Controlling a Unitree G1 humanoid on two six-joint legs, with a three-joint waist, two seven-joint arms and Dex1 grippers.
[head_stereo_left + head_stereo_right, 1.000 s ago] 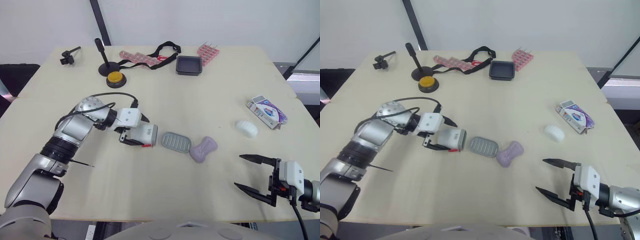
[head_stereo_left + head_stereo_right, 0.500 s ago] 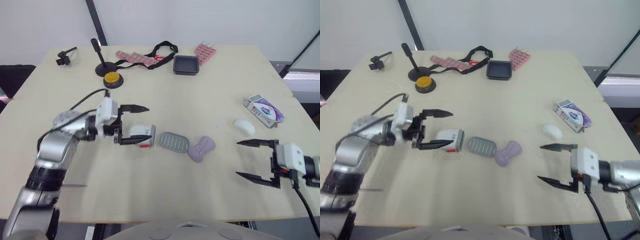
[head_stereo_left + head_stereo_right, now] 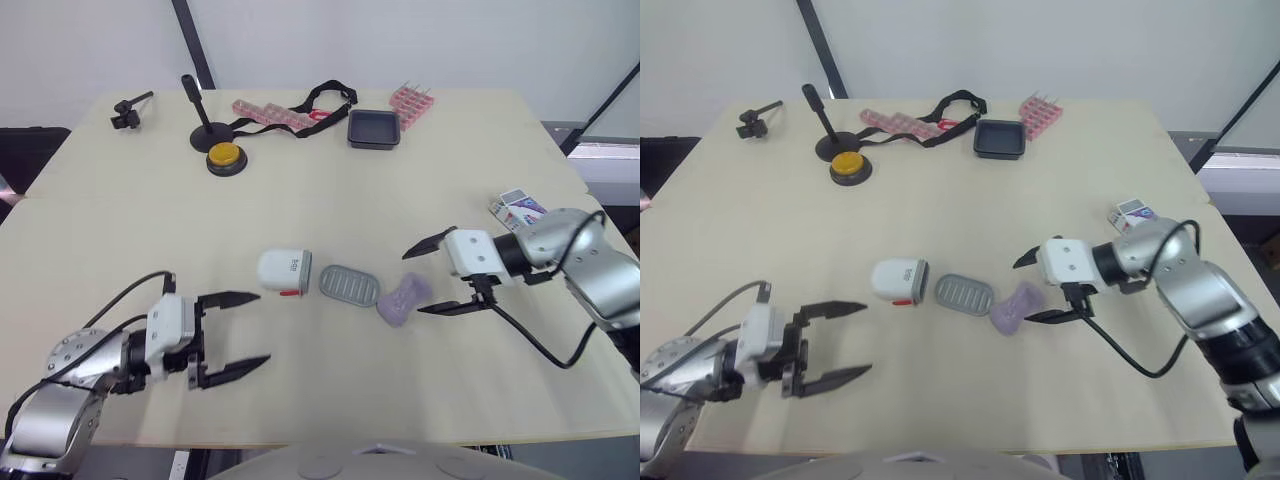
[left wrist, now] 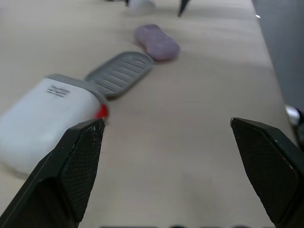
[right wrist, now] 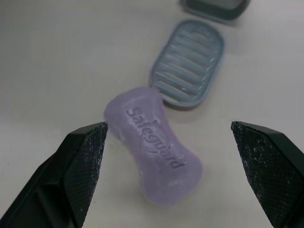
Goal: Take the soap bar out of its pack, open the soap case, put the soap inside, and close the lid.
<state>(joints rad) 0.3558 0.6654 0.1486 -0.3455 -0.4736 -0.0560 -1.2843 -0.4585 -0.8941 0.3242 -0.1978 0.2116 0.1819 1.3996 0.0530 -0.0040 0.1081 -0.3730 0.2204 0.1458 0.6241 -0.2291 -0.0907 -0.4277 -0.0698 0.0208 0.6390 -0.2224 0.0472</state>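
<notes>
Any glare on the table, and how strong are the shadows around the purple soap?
Left eye view: no glare on the matte table, light even. Right wrist view: the soap throws only a faint, soft shadow; the grey tray has a thin darker one along its rim beside the soap.
</notes>
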